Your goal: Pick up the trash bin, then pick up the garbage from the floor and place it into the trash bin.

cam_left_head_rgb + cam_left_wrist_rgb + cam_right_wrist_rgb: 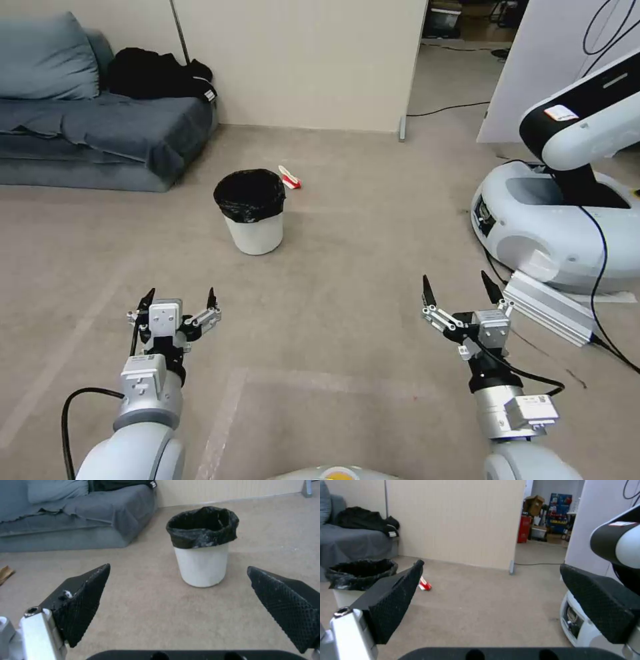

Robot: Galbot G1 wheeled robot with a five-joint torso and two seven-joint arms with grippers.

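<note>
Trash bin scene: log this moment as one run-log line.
trash bin: upright on floor, untouched | red-and-white packet: floor behind bin | left gripper: open, short of bin | right gripper: open, empty

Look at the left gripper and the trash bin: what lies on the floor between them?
Nothing: bare carpet runs from the open left gripper to the trash bin, clearest in the left wrist view, also in the head view.

The trash bin (251, 211) stands upright on the floor (347, 320), right of the sofa (100, 133); a packet (289, 177) lies just behind it.

trash bin (254, 235) smooth white plastic, crinkled glossy liner
</note>
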